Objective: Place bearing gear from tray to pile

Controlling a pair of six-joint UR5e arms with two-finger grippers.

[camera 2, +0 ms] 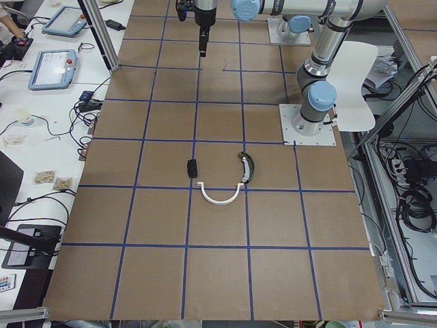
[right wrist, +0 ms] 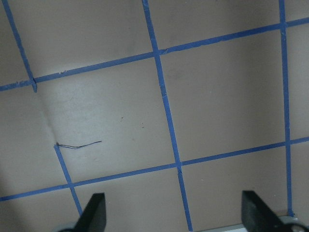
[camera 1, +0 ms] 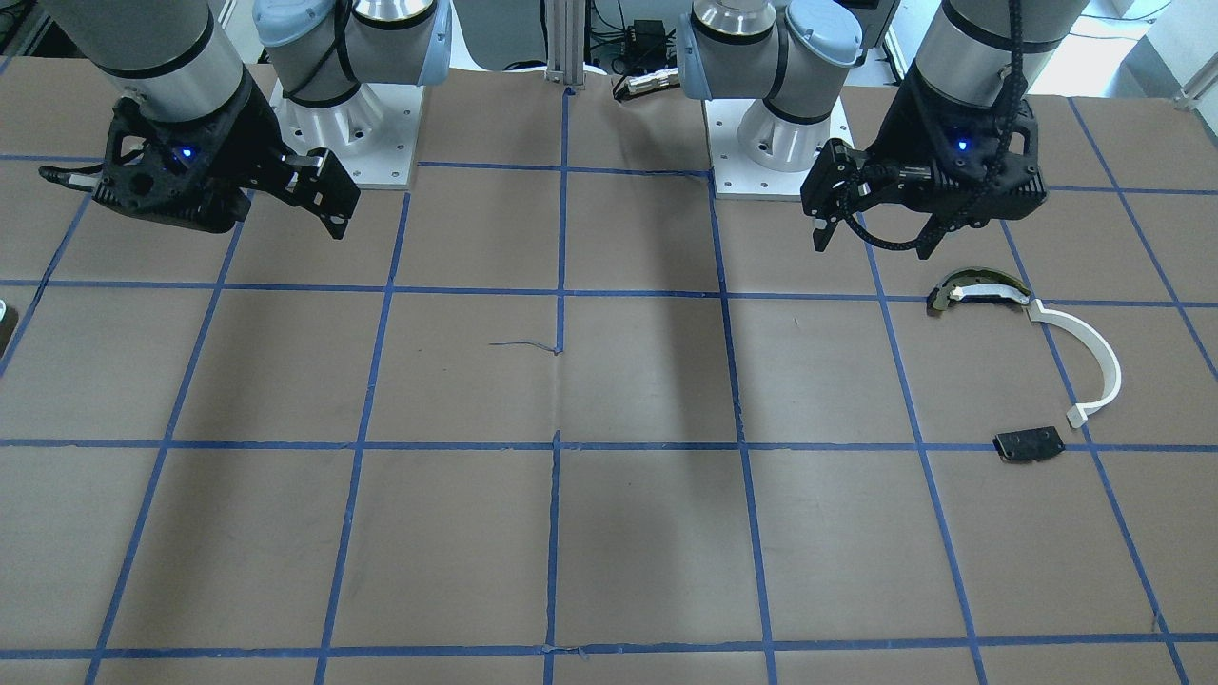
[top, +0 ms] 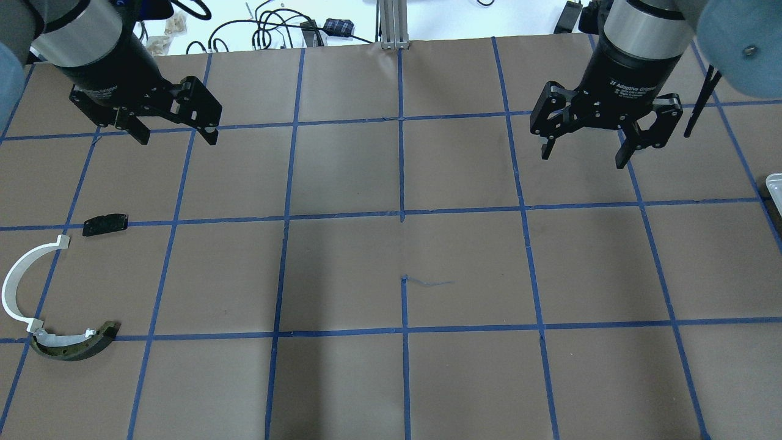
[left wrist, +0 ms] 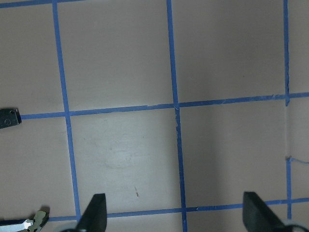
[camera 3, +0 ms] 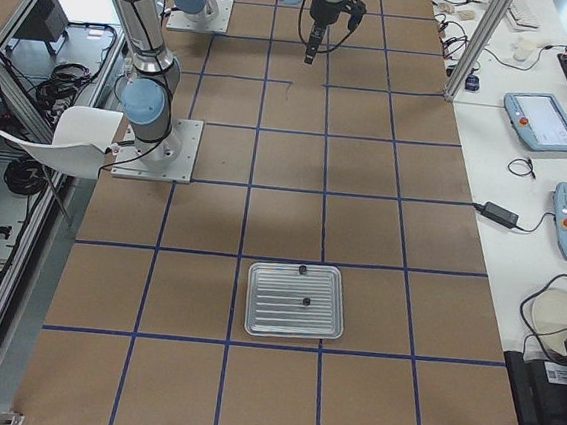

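Observation:
The metal tray (camera 3: 253,315) holds two small dark parts (camera 3: 305,301); they are too small to tell which is the bearing gear. Only the tray's edge (top: 774,189) shows in the overhead view. The pile lies at the table's left: a white arc (top: 18,278), an olive-and-white curved piece (top: 76,347) and a black plate (top: 105,224). My left gripper (top: 174,131) is open and empty, hovering right of the plate. My right gripper (top: 586,153) is open and empty, hovering left of the tray. The plate's end (left wrist: 8,117) shows in the left wrist view.
Brown paper with a blue tape grid (top: 403,211) covers the table. The two arm bases (camera 1: 352,143) stand at the robot's side. Cables and tablets (camera 3: 543,122) lie on a side bench beyond the far edge.

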